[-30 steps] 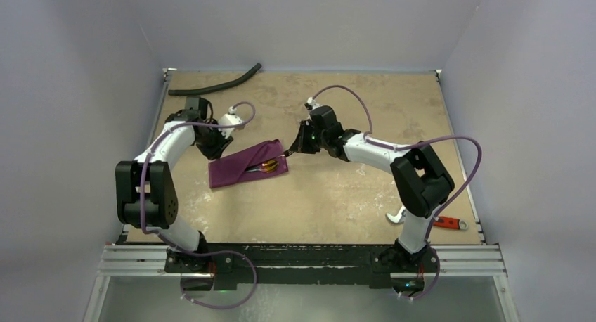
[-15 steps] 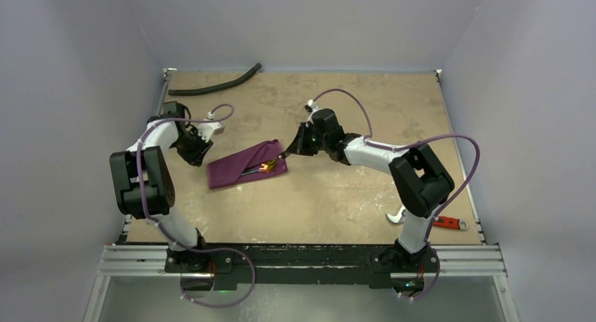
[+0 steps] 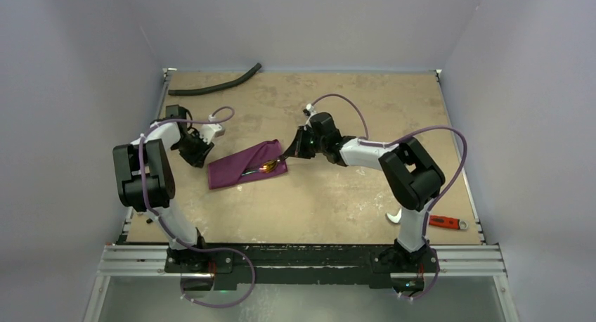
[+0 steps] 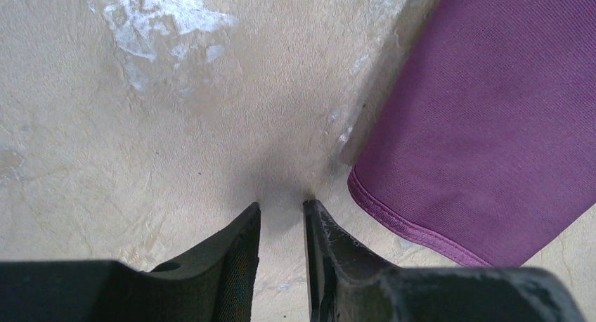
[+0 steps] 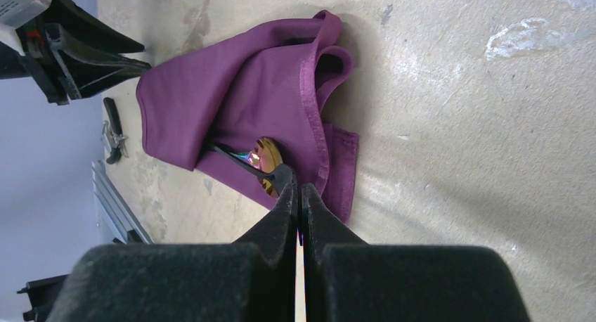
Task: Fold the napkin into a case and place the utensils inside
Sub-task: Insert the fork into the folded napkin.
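Tan tabletop (image 3: pixel 337 195) is carrying the case (image 3: pixel 235 169) left of its centre, the spoon (image 5: pixel 266 155) showing its gold bowl at the mouth. Your right gripper (image 5: pixel 295 188), fingers pressed together, is meeting that bowl. Your left gripper (image 4: pixel 281 209), fingers slightly parted and empty, is hovering just beside the case's left end. You are likely finishing the insertion; next, be pushing gently inward without dragging cloth.

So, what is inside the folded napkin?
The gold bowl of the spoon shows in the opening of the napkin, and its shiny rainbow-coloured handle runs under the fold. The rest of the handle, and anything lying deeper, is covered by the cloth.
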You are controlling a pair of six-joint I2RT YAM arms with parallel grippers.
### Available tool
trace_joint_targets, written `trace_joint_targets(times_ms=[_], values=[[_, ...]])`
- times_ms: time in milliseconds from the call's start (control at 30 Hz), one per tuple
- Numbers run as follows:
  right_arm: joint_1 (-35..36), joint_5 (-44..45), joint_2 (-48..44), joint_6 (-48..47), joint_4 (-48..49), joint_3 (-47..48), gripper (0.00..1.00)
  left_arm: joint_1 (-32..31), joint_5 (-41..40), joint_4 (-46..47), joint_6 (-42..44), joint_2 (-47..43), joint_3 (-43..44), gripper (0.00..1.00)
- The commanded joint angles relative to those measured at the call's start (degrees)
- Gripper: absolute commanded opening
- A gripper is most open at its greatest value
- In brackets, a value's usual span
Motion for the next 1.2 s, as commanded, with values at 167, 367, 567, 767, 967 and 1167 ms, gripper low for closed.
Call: trace_joint_targets(times_ms=[167,367,567,767,967,1167], values=[[-0.1,-0.5,2.0,0.6,3.1,3.9,0.00,-2.3,2.8,3.4,-1.1,2.8,-0.5,0.26],[0.5,0.3,2.4,0.3,2.8,5.5,0.00,-4.0,3.5,3.3,-1.9,2.4,-0.7,0.25],[1.0,0.7,1.9,0.5,3.6,4.9,0.00,-4.7,3.7,2.6,-1.7,2.3,-1.1,0.22],[2.0,0.6,3.3,0.7,3.7,6.6,0.00,-4.8,3.6,1.7,-1.1,2.5,-1.2,0.20],[3.2,1.2,5.2,0.4,2.7,8.5,0.00,-4.8,3.4,1.4,-0.5,2.7,-1.4,0.19],[3.8,1.8,6.3,-0.5,1.7,10.2,0.00,-4.9,2.9,1.7,0.1,2.9,-1.9,0.18]])
